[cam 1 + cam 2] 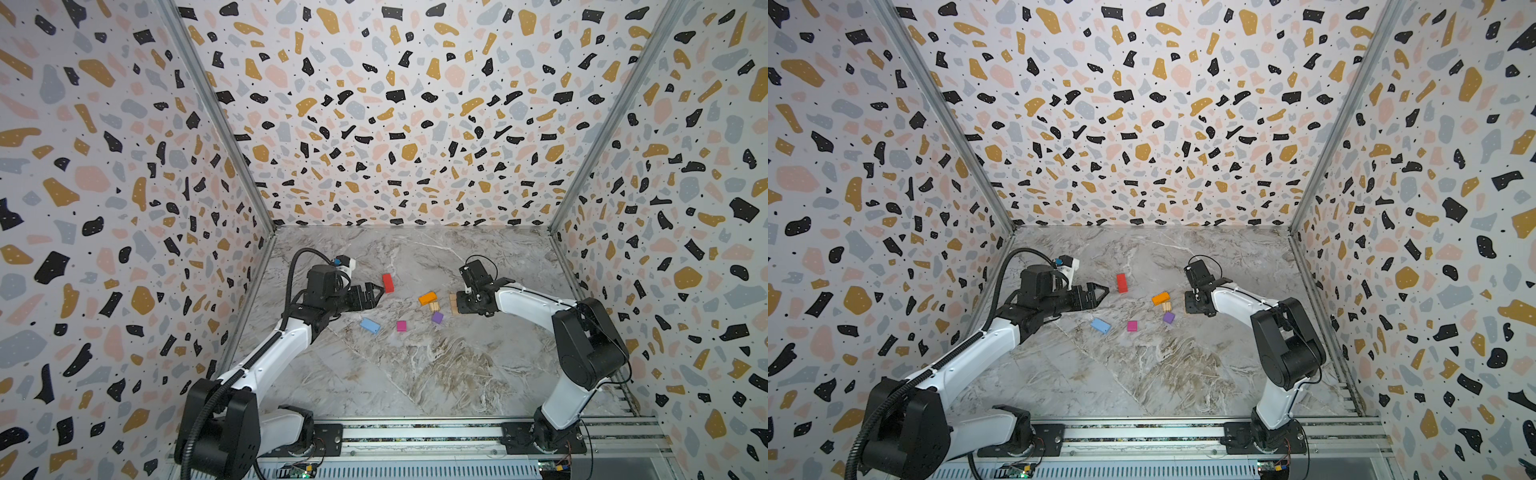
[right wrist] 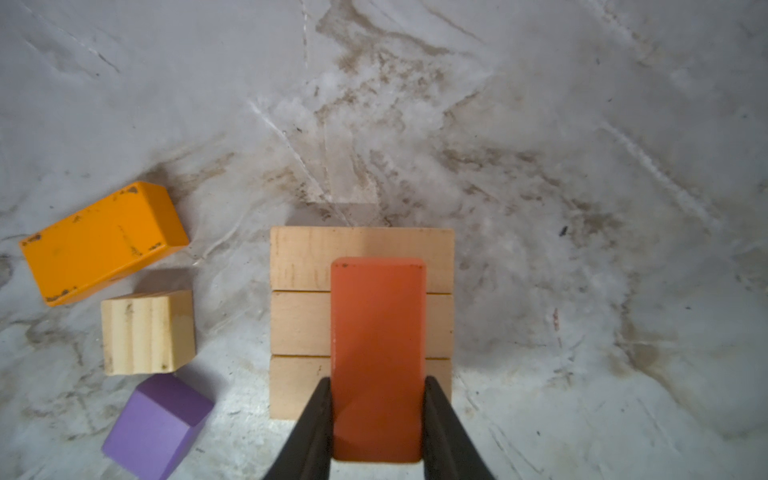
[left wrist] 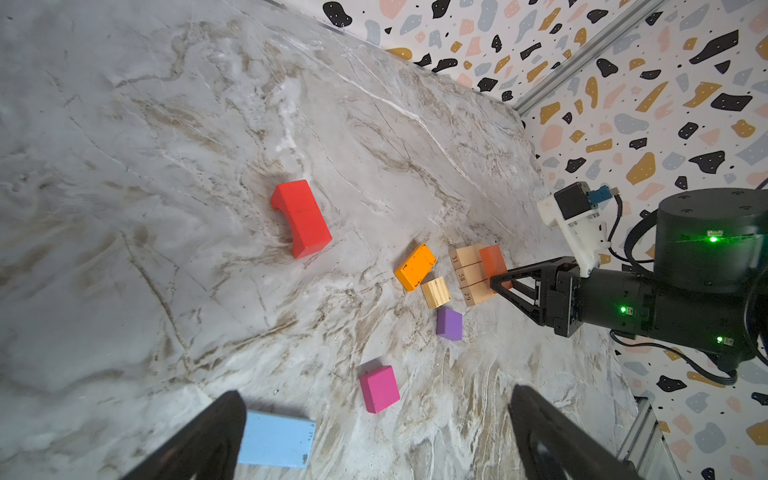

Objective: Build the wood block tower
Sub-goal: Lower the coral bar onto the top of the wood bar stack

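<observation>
Over the tan bars, the right claw — arm outstretched — clamps a red-orange block.

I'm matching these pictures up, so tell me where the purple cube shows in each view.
Top views: the purple cube lies on the marble table near the middle, just nearer the camera than the tan cube.
Left wrist: purple cube right of centre, beside the tan cube.
Right wrist: purple cube at lower left, beside the tan cube.
Shared landmark: the orange block beyond the tan cube.
</observation>
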`<state>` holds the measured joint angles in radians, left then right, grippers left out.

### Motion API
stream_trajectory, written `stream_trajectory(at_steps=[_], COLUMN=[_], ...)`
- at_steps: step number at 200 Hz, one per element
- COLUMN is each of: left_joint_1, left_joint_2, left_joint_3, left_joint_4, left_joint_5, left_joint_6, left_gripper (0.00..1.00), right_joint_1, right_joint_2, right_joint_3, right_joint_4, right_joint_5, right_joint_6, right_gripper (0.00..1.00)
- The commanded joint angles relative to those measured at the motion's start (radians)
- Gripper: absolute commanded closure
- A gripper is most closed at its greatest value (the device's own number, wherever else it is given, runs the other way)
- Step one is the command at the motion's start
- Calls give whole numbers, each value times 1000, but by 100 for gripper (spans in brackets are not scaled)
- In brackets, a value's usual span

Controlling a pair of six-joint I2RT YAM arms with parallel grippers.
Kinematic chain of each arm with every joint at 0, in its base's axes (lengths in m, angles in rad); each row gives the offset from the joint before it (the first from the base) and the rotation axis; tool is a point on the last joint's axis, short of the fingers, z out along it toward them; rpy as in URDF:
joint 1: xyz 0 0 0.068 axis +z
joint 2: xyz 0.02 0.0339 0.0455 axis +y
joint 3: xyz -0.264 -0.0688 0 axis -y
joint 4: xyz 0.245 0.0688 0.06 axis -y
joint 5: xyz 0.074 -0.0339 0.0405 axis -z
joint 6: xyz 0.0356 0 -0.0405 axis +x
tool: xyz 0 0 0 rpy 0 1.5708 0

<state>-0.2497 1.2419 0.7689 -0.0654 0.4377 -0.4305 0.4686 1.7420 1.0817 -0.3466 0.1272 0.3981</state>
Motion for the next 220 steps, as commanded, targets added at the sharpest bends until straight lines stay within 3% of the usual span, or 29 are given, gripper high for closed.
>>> stream_trajectory(at_steps=[1, 161, 220], left_joint_1=[4, 4, 5], left_joint_2=[-2, -3, -4], left_joint_3=[-10, -10, -10], left_joint_4=[34, 33, 32], left_joint_5=[19, 18, 16], left_joint_6=[8, 7, 9], left_gripper=[0, 0, 0], right_joint_1=[-5, -9, -8], right_joint_2=[4, 22, 18], right_joint_3=[3, -1, 0], right_joint_4=[-6, 2, 0], right_joint_5=[3, 5, 5], right_joint_6=[-5, 2, 6], right_gripper=[71, 71, 64])
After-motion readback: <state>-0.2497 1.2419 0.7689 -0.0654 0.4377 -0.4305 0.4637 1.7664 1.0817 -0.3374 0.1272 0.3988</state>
